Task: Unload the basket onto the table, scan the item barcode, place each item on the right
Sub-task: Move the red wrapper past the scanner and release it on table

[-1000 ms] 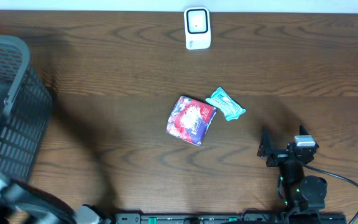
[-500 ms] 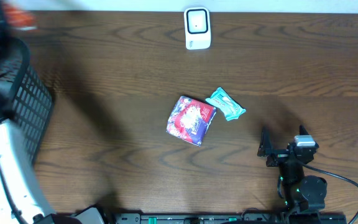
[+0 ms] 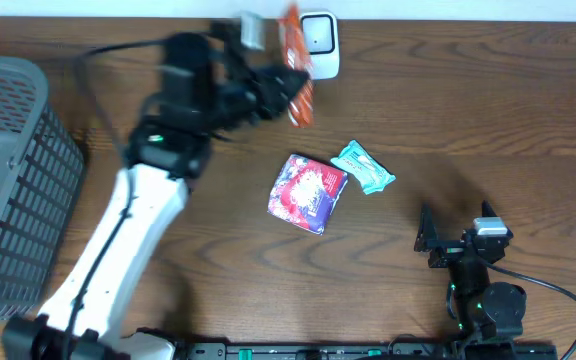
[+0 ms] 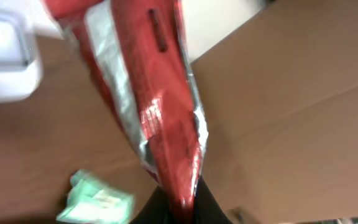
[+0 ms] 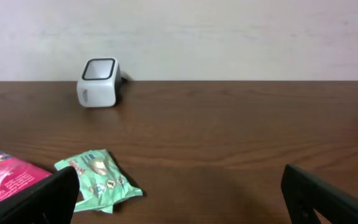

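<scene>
The left hand is closed on the lower end of the red packet and holds it in the air just beside the scanner, probably to bring its barcode before the scanner window. The right hand rests wide open and empty, well apart from the scanner. The left wrist view shows the pinched foil end closely but no barcode. The overhead view, though blurred, shows how near the packet is to the scanner.
</scene>
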You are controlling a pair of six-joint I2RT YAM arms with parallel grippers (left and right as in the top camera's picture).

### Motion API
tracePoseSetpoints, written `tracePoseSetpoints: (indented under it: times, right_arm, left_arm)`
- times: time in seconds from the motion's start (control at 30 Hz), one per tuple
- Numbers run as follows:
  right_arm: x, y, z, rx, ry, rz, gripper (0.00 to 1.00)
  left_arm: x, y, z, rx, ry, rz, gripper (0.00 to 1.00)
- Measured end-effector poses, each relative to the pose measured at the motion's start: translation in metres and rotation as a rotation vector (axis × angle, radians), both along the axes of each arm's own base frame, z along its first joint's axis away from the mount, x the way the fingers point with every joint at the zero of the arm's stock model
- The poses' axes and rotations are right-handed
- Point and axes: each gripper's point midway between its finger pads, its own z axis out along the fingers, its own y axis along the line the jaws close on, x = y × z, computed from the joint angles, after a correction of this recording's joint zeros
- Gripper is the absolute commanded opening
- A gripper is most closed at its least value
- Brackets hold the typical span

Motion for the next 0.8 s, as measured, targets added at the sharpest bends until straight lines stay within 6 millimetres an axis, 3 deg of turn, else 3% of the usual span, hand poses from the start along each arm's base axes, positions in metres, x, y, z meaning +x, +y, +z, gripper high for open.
tracePoseSetpoints:
  times: [0.07, 0.2, 0.33, 0.4, 0.53, 0.67, 0.8]
  right_arm:
    - [0.0, 0.0, 0.0, 0.0, 0.0, 0.0, 0.99]
    - [0.0, 0.0, 0.0, 0.0, 0.0, 0.0, 0.99]
    - [0.0, 0.0, 0.0, 0.0, 0.0, 0.0, 0.99]
    - [0.0, 0.0, 0.0, 0.0, 0.0, 0.0, 0.99]
    - [0.0, 0.0, 0.0, 0.0, 0.0, 0.0, 0.99]
    - [0.0, 0.0, 0.0, 0.0, 0.0, 0.0, 0.99]
    - [0.0, 0.0, 0.0, 0.002, 0.0, 0.0, 0.99]
  left_arm:
    - [-0.005, -0.014, -0.039, 0.121, 0.05, -0.006, 0.08]
    - [-0.014, -0.033, -0.098, 0.325, 0.099, -0.02, 0.14]
    - [-0.009, -0.028, -0.136, 0.526, 0.074, 0.029, 0.13]
    - [0.004, -0.01, -0.15, 0.666, 0.024, 0.094, 0.13]
    - [0.031, 0.054, -0.167, 0.987, -0.027, 0.303, 0.13]
    - [0.027, 0.104, -0.182, 1.187, 0.041, 0.363, 0.17]
    - [0.028, 0.126, -0.182, 1.254, 0.06, 0.397, 0.26]
